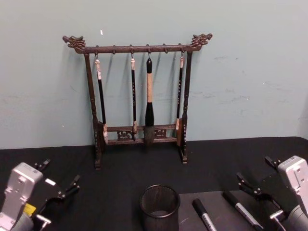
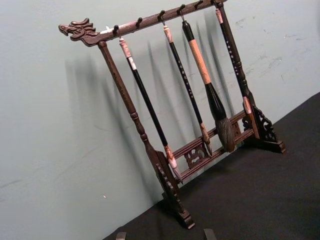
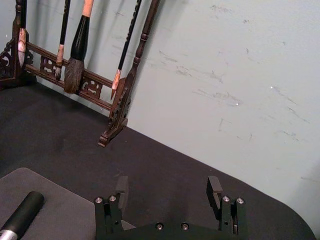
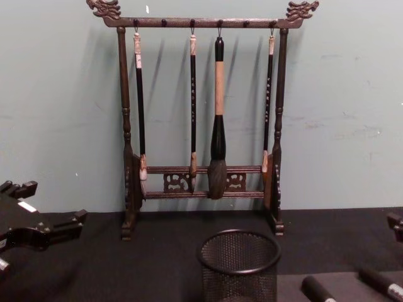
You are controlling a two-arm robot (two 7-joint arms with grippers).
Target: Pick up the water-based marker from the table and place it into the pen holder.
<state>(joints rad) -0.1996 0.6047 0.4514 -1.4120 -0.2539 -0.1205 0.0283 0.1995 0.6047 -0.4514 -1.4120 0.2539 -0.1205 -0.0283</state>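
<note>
Right pincer open, empty, near right beside the right-hand marker on the tabletop: presumably staged to grasp. Pen holder upright just left of it, mouth clear. Left pincer open, parked near left.

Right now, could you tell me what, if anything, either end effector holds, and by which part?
Nothing is held: left end effector and right end effector are both open and empty.

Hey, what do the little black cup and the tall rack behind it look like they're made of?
The pen holder looks like matte black metal mesh: its fine grid is see-through under a solid rim. The brush rack seems dark, slightly glossy carved wood, judging by its turned posts and dragon-head ends.
</note>
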